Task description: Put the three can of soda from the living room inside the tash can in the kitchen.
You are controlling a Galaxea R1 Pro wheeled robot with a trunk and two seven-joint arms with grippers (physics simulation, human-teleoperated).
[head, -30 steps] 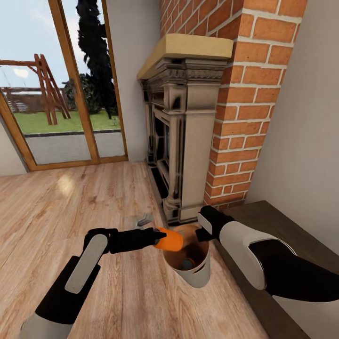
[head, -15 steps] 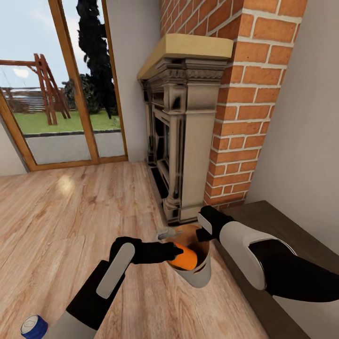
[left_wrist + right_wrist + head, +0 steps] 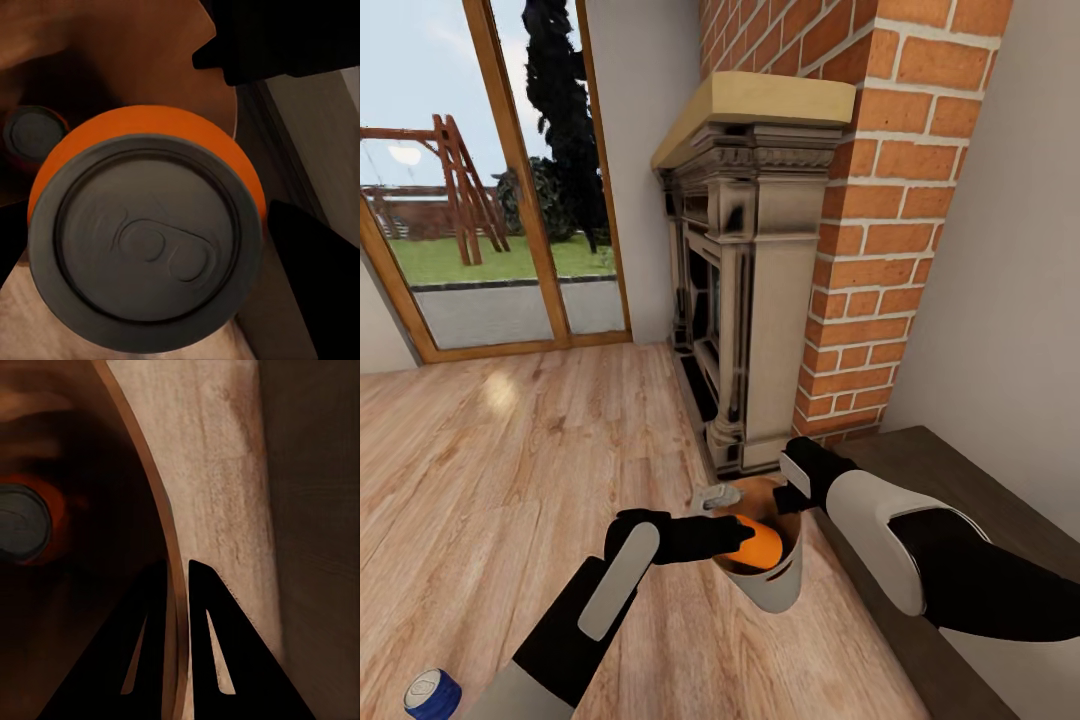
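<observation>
In the head view the tash can (image 3: 770, 588) is tilted above the wood floor, with my right gripper (image 3: 790, 497) shut on its far rim. The right wrist view shows my right gripper (image 3: 176, 585) with a finger on each side of the brown rim (image 3: 142, 472), and an orange can of soda (image 3: 19, 521) lying deep inside. My left gripper (image 3: 735, 543) is shut on another orange can of soda (image 3: 762, 548), held in the bin's mouth. Its silver top (image 3: 146, 240) faces the left wrist camera. A blue can of soda (image 3: 432, 693) stands on the floor near my left arm.
The brick fireplace (image 3: 760, 300) stands right behind the bin. A dark low bench (image 3: 960, 490) runs along the right wall. A small grey metal piece (image 3: 715, 495) shows at the bin's rim. Wood-framed glass doors (image 3: 490, 200) are at the back left.
My left arm has carried the orange can to the right, from beside the rim into the bin's mouth. The right gripper and the bin have stayed put.
</observation>
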